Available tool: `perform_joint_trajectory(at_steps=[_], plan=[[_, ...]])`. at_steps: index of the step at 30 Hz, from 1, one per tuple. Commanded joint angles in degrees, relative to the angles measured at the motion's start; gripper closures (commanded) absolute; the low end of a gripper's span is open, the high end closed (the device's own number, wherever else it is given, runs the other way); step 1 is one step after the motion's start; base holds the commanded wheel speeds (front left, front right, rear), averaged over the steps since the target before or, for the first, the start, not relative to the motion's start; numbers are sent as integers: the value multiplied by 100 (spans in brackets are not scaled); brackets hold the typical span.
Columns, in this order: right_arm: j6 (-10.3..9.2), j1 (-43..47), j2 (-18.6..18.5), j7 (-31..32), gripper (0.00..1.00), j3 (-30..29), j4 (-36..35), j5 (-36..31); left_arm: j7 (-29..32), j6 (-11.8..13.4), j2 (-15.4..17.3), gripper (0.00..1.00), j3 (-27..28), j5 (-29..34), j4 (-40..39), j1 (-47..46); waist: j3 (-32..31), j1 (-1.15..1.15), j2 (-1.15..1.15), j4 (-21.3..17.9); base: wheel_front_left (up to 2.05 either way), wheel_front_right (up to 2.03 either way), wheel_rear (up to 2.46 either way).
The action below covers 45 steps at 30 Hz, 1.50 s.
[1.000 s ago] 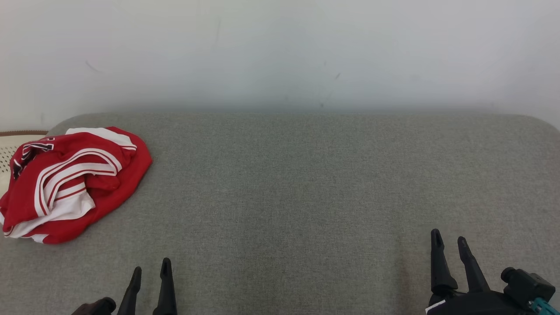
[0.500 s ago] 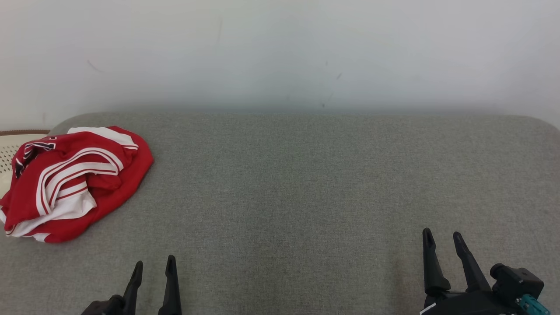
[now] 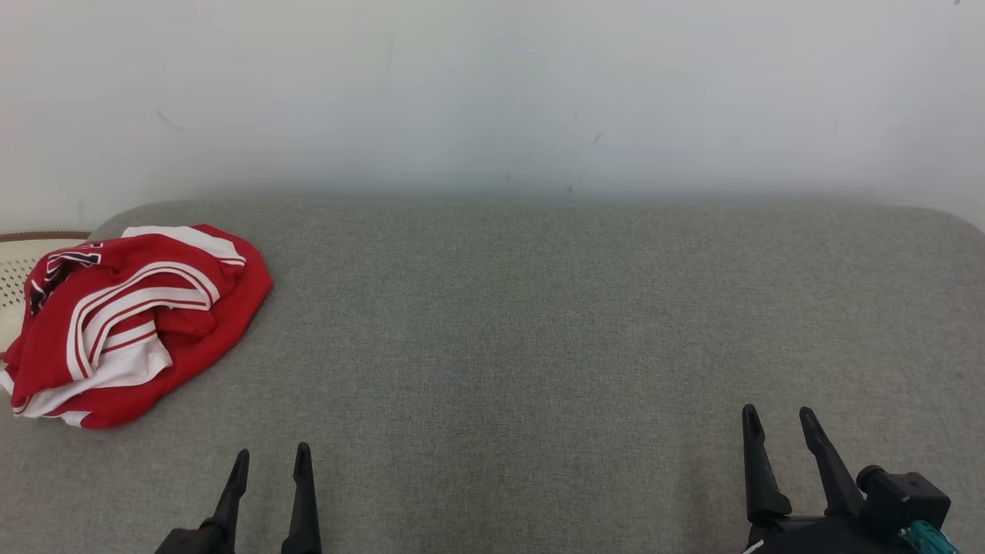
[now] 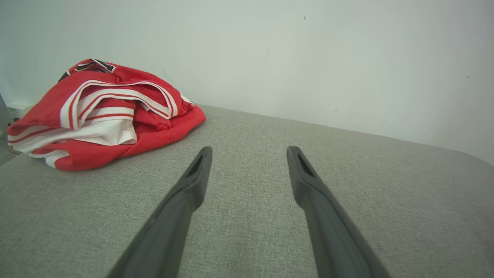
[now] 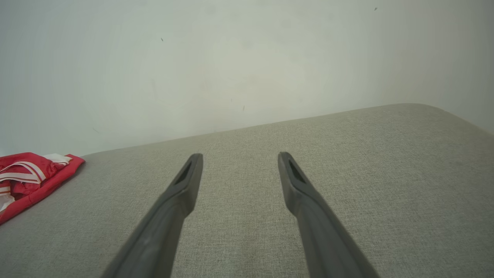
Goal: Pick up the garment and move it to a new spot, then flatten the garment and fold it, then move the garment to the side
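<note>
A crumpled red garment [image 3: 131, 323] with white stripes lies bunched at the far left of the grey fabric surface [image 3: 539, 331]. In the left wrist view the garment [image 4: 104, 112] sits up and to the left of the fingers. My left gripper [image 3: 271, 455] stands open near the front edge, well short of the garment and to its right, with nothing between its fingers. My right gripper [image 3: 777, 415] is open and empty at the lower right, far from the garment [image 5: 31, 177], which shows at the left edge of the right wrist view.
A pale perforated basket with a brown rim [image 3: 19, 254] stands just behind the garment at the left edge. A white wall [image 3: 492, 92] rises behind the surface. The grey surface has rounded far corners and stretches bare across the middle and right.
The left gripper has risen slightly. The right gripper has moved a little left and back toward me. The garment lies as before; the camera has shifted slightly.
</note>
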Motion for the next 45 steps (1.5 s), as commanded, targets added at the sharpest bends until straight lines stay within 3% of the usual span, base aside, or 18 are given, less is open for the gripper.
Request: perform_joint_trajectory(at_steps=[1, 24, 45], plan=[[3, 64, -23, -51, 0, 20, -67, -85, -58, 28, 26, 0, -9, 113, -49, 57, 0, 0, 0, -1, 0, 0, 0], [4, 179, -22, -166, 0, 71, -154, -267, -304, 152, -14, 0, -100, 651, -233, 127, -45, 0, 0, -6, 0, 0, 0], [4, 174, -22, -136, 0, 24, -53, 172, -292, 31, -16, 0, -8, 245, -328, 157, -64, 0, 0, 11, 0, 0, 0]])
